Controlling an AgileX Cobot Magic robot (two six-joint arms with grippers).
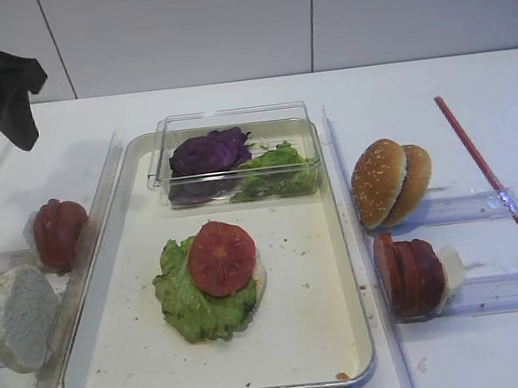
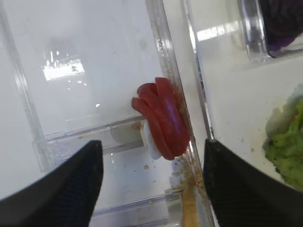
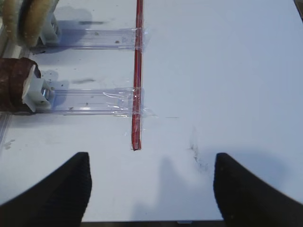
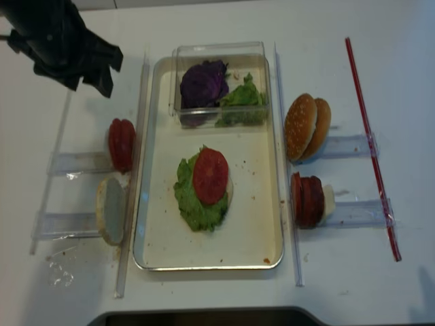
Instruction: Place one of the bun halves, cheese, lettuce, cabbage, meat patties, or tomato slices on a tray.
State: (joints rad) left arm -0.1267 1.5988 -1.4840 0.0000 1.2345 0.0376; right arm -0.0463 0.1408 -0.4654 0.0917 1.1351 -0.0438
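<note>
We see the tray (image 1: 344, 240) holding lettuce (image 1: 192, 300) with one tomato slice (image 1: 221, 257) on top. Left of the tray, the remaining tomato slices (image 1: 59, 233) stand on edge. Farther back, a clear box (image 1: 236, 154) holds the cabbage (image 1: 208, 153). Our left gripper (image 2: 151, 184) hangs spread, empty; our right gripper (image 3: 151, 182) likewise stands apart, empty.

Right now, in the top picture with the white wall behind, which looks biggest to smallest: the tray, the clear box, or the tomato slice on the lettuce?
1. The tray
2. The clear box
3. The tomato slice on the lettuce
</note>
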